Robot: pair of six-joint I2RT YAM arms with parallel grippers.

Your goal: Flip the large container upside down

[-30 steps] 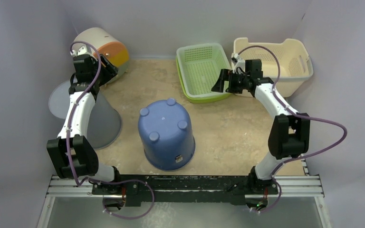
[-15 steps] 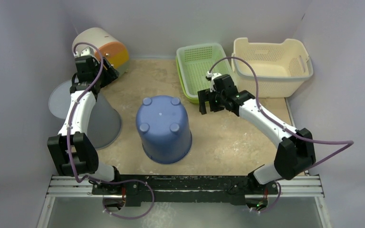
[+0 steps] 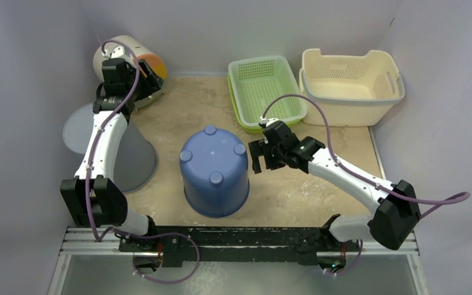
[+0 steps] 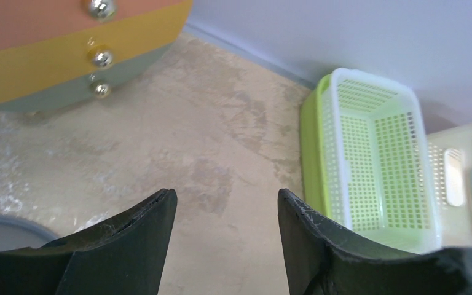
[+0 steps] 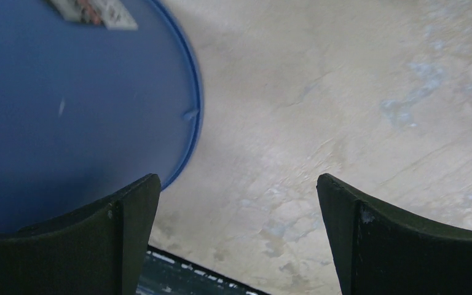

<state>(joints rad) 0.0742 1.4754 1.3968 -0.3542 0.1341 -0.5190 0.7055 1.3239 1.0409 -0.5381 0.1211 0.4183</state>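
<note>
The large blue container (image 3: 214, 173) stands upside down in the middle of the table, its base with round feet facing up. It also fills the upper left of the right wrist view (image 5: 67, 104). My right gripper (image 3: 257, 158) is open and empty, just to the right of the container's side, close to it. My left gripper (image 3: 142, 80) is open and empty at the back left, next to the orange and white container (image 3: 129, 58). In the left wrist view the gripper (image 4: 227, 212) hovers over bare table.
A grey bin (image 3: 114, 150) stands upside down at the left under my left arm. A green basket (image 3: 264, 92) and a cream basket (image 3: 350, 77) stand at the back right. The metal rail (image 3: 239, 236) runs along the near edge.
My right arm swung from the baskets toward the blue container and lowered beside it. The container shifted and turned slightly. My left gripper rose a little toward the back.
</note>
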